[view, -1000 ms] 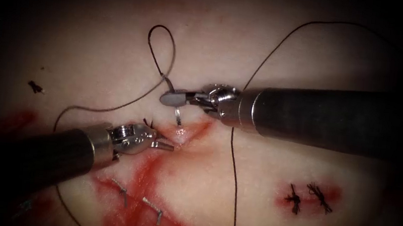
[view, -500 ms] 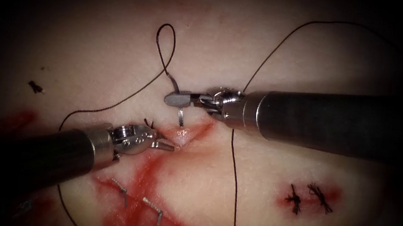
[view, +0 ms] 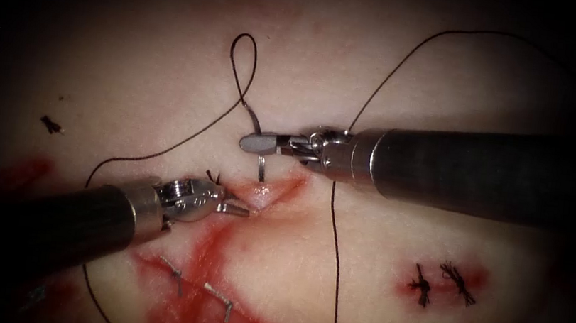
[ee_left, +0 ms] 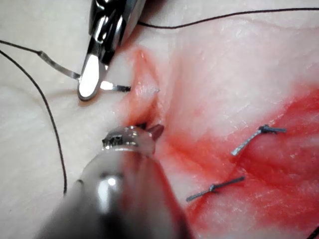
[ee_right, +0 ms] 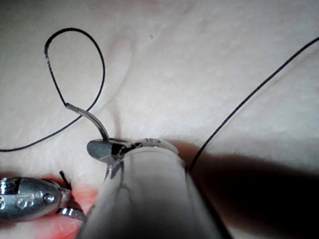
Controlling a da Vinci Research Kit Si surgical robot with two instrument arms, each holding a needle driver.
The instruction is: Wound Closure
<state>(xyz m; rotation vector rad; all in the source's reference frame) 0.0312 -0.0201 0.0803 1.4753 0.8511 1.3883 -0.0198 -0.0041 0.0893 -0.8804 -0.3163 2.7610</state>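
Note:
My right tool (view: 251, 141) comes in from the right with its jaws shut on the curved needle (view: 261, 168) near the middle of its curve. The needle's tail (view: 252, 118) rises above the jaws, with the dark thread (view: 241, 64) looping from it. The needle's point hangs down to the tissue surface just above the upper end of the cut (view: 278, 189); whether it has entered I cannot tell. My left tool (view: 240, 211) lies on the cut's left side, jaws parted, tips against the left lip. The wrist views show the needle (ee_left: 117, 88) (ee_right: 92, 119) in the right tool (ee_left: 88, 89) (ee_right: 99, 149).
Red fluid (view: 201, 309) spreads below the cut, over two grey stitches (view: 220, 298). Two black knotted stitches (view: 440, 281) sit at the right. A long run of thread (view: 335, 259) falls under the right shaft. A cut thread end (view: 51, 124) lies at far left.
My right tool has shifted slightly to the right with the needle, and the thread loop has followed it. The needle's point stays by the cut's upper end. The left tool is still.

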